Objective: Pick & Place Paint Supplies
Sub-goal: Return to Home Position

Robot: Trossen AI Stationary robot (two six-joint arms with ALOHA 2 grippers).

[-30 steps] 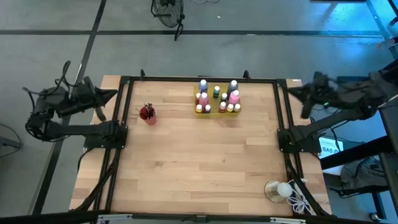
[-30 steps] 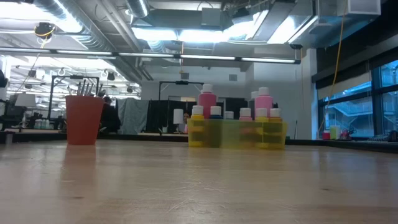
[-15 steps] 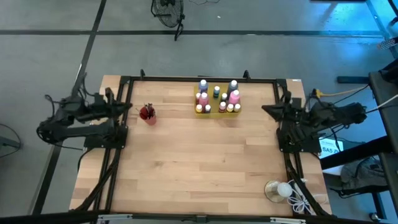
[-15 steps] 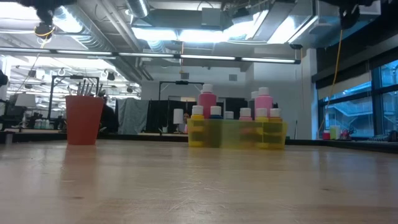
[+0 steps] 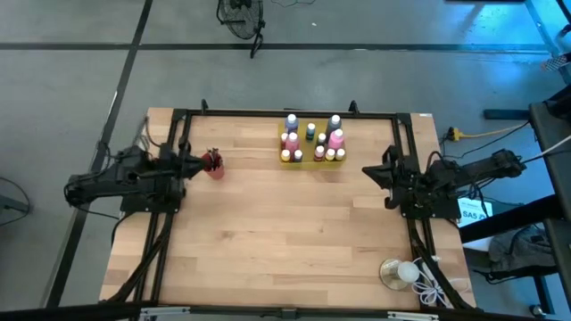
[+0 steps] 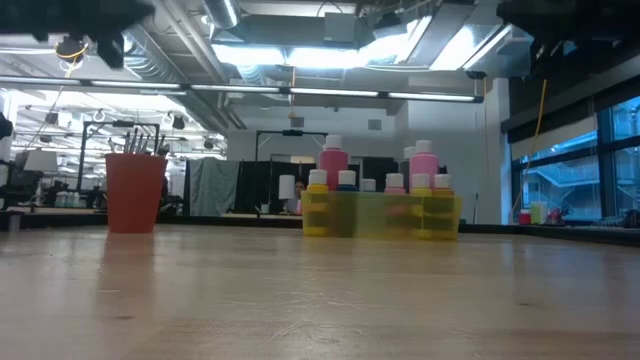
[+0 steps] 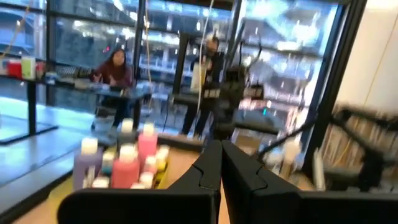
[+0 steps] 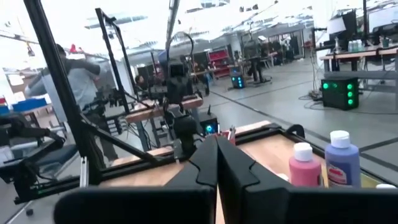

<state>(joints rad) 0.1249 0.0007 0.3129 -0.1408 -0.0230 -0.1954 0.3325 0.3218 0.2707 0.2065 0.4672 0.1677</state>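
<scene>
Left gripper (image 5: 191, 162): raised at the left edge of the wooden table (image 5: 268, 241), just left of the cup. Fingers pressed together, holding nothing.

Orange plastic cup (image 6: 135, 195): far left of the table, upright. Dark-handled paintbrushes (image 6: 140, 140) stand in it, with their ends poking above the rim.

Yellow rectangular bin (image 6: 372, 216): far centre, packed with upright white-capped paint bottles (image 6: 333, 166). They include two tall pink, a purple, a grey and a small teal one, with small yellow ones along the near side.

Right gripper (image 5: 368, 171): raised at the right edge, near and right of the bin. Fingers also closed tight, empty.

Clear round dish (image 5: 389, 273) holding a white ball (image 5: 408, 271) with a cord (image 5: 430, 287): near right corner, well apart from everything else.
</scene>
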